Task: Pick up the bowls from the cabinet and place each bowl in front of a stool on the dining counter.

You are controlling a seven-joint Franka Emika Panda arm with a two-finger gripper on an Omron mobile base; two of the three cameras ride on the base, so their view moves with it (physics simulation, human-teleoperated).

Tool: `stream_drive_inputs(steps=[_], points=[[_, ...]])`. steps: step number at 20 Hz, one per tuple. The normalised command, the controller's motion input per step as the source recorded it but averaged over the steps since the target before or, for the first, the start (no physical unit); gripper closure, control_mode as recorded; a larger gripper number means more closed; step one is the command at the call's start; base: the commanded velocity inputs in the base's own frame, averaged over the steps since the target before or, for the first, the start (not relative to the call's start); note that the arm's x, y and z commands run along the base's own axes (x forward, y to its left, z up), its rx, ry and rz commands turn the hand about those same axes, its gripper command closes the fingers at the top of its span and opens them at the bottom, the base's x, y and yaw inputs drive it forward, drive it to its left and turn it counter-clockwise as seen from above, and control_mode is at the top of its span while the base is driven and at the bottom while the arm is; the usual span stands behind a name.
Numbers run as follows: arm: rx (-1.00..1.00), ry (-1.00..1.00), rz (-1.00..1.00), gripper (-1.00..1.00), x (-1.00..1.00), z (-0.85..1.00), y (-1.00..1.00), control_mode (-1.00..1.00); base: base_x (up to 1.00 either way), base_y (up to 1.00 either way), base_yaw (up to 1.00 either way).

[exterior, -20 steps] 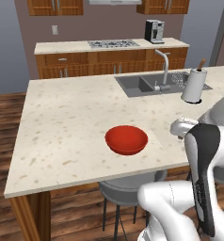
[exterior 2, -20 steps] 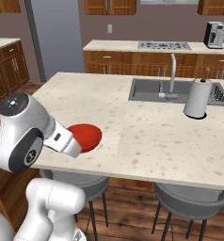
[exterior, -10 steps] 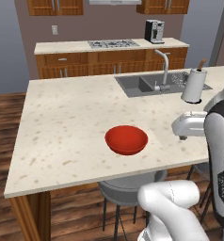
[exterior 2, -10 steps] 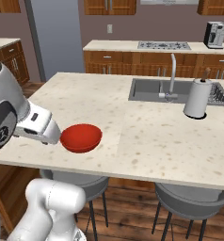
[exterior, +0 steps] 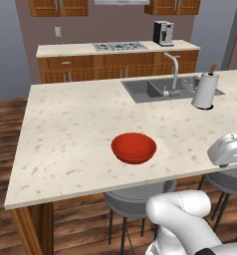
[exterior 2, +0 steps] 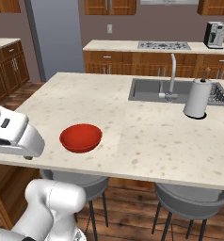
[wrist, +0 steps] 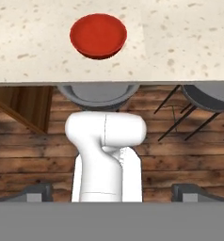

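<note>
A glossy red bowl point(exterior: 134, 147) point(exterior 2: 81, 137) point(wrist: 98, 36) rests upright on the beige speckled dining counter point(exterior: 70, 144) point(exterior 2: 156, 141), close to its front edge. A grey stool point(exterior: 139, 198) point(exterior 2: 76, 181) stands right below it. My gripper point(wrist: 115, 193) is open, fingertips point(wrist: 36, 192) wide apart and nothing between them. It hangs back from the counter edge and looks straight down, with the bowl well ahead of it. The white hand point(exterior: 229, 148) point(exterior 2: 12, 136) hovers beside the counter's front, clear of the bowl.
A second grey stool point(exterior: 229, 180) point(exterior 2: 194, 200) stands to the right. The inset sink with faucet point(exterior: 171, 74) point(exterior 2: 171, 77) and a white paper-towel holder point(exterior: 205, 90) point(exterior 2: 197, 98) sit further back. Wooden wall cabinets point(exterior: 60, 6) hang above the rear counter with its coffee machine point(exterior: 163, 33).
The arm has drawn back from the bowl toward the base, its hand swinging out to the side of both base views. The red bowl has stayed where it was on the counter.
</note>
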Motion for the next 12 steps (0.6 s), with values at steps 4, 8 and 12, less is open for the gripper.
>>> stream_drive_inputs(steps=[4,8,12], points=[[0.0,0.0,0.0,-1.0,0.02,0.0,-0.01,-1.0,0.0,0.0,0.0],[0.0,0.0,0.01,-1.0,0.26,0.0,0.0,-1.0,0.0,0.0,0.0],[0.0,0.0,0.03,-1.0,0.26,-0.01,0.0,-1.0,0.0,0.0,0.0]])
